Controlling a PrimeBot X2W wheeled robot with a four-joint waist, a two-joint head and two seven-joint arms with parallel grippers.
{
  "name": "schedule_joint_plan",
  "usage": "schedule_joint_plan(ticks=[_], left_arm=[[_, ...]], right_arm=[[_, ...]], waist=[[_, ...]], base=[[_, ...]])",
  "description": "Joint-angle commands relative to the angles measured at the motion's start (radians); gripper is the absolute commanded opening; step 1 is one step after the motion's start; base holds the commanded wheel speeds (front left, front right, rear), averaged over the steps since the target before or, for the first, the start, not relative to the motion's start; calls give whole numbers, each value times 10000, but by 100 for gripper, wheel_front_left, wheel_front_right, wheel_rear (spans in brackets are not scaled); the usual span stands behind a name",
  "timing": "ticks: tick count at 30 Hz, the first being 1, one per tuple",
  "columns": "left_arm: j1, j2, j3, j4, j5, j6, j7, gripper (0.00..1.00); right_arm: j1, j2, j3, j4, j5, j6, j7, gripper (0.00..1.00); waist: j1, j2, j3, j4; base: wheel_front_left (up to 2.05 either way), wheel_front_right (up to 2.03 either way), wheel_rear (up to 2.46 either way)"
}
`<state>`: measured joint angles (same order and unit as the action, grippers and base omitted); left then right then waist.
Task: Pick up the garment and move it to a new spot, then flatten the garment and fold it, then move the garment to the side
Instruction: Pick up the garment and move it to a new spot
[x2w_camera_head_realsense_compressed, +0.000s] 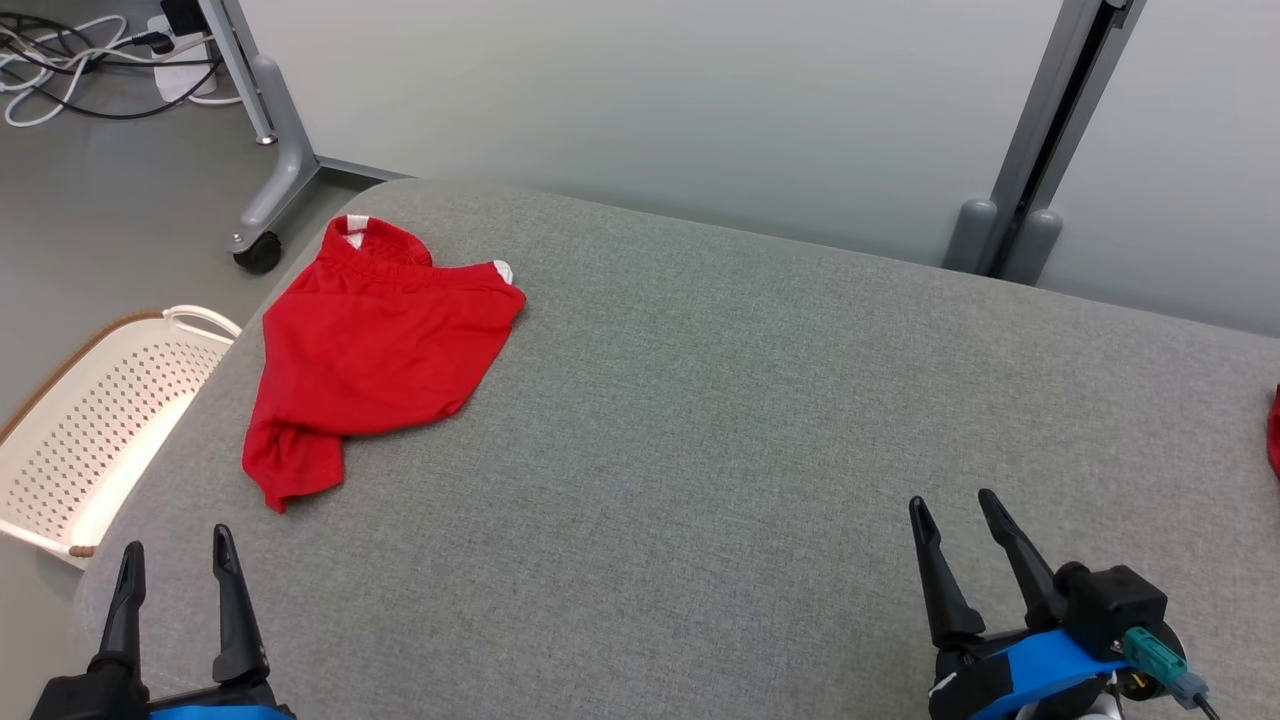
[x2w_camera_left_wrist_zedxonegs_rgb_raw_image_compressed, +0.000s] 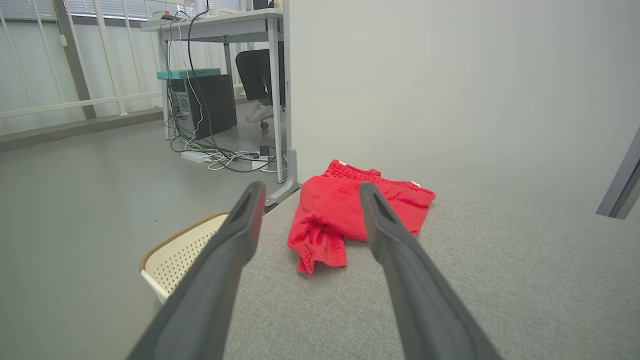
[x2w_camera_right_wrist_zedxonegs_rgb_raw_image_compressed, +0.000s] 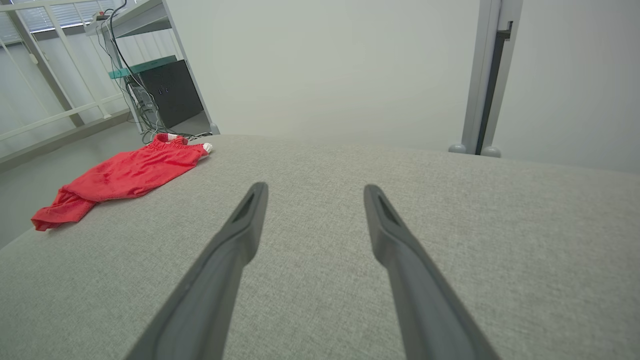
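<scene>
The garment is a pair of red shorts with an elastic waistband, lying loosely folded at the far left of the grey padded table. It also shows in the left wrist view as the garment and far left in the right wrist view as the garment. My left gripper stands open at the lower left, short of the shorts, nothing between its fingers. My right gripper is open at the lower right, far from the shorts, over bare cloth.
A cream perforated basket stands on the floor by the table's left edge. A grey wheeled stand and cables lie beyond the far left corner. A pale wall backs the table. Something red peeks in at the right edge.
</scene>
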<state>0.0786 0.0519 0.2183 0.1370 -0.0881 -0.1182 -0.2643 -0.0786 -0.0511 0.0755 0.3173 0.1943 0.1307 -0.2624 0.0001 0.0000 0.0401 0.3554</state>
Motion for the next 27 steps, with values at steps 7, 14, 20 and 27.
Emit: schedule_joint_plan(ticks=[7,14,20,27], left_arm=[[62,-4,156,-27,-7,66,2,100],[-512,73,230,167,-67,23,0,100],[-1774,598,529,625,-173,-26,2,100],[-3739,1447,1208,1385,-396,88,4,100]], right_arm=[[-53,-1,116,58,59,1,-34,100],[-179,-60,76,-49,-39,1,-34,100],[-434,-286,157,-345,-169,1,-34,100],[-902,-648,100,-1046,-416,1,-34,100]], waist=[[-1,0,-21,-63],[-1,0,152,-320],[-1,0,684,-807],[-1,0,1805,-1787]], base=[[0,0,0],[0,0,0],[0,0,0],[0,0,0]])
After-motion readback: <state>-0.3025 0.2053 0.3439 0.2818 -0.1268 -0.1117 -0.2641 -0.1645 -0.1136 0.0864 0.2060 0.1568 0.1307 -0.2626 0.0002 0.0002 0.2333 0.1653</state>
